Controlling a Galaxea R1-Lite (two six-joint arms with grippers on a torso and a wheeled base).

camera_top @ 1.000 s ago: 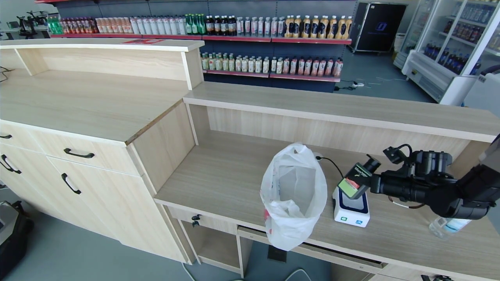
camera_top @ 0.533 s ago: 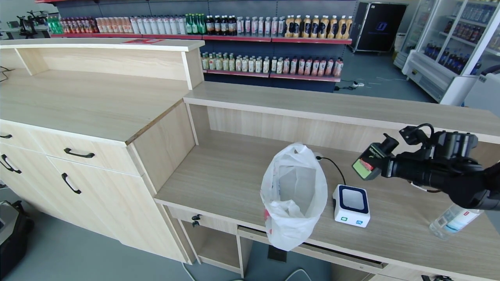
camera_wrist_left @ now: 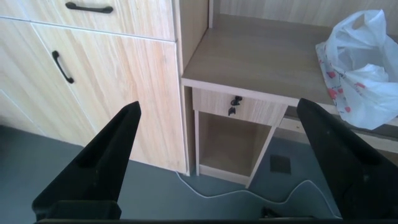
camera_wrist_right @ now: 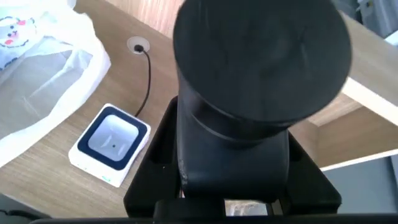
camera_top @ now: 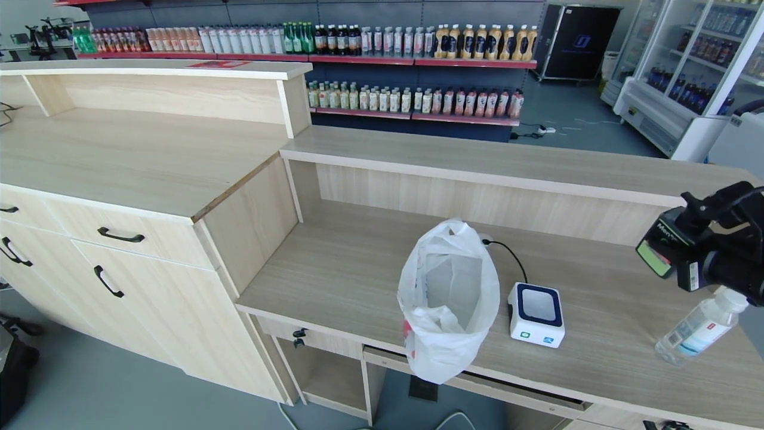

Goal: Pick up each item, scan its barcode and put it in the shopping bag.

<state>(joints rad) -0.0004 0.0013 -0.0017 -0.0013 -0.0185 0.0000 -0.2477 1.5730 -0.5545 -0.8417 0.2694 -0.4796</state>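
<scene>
Your left claw (camera_wrist_left: 217, 104) is held high with its fingers spread wide, facing the cabinet end of the bench (camera_top: 358, 263). On the bench, the white shopping bag (camera_top: 449, 298) stands open at the front edge. The scanner (camera_top: 536, 313) sits just beside it on the right, face up, its cable running back to the rear wall. Further right, your right claw (camera_top: 701, 239) is clamped on a black can (camera_top: 659, 254) with a green label, held in the air well apart from the scanner. Just below it, a clear water bottle (camera_top: 698, 327) stands on the bench.
</scene>
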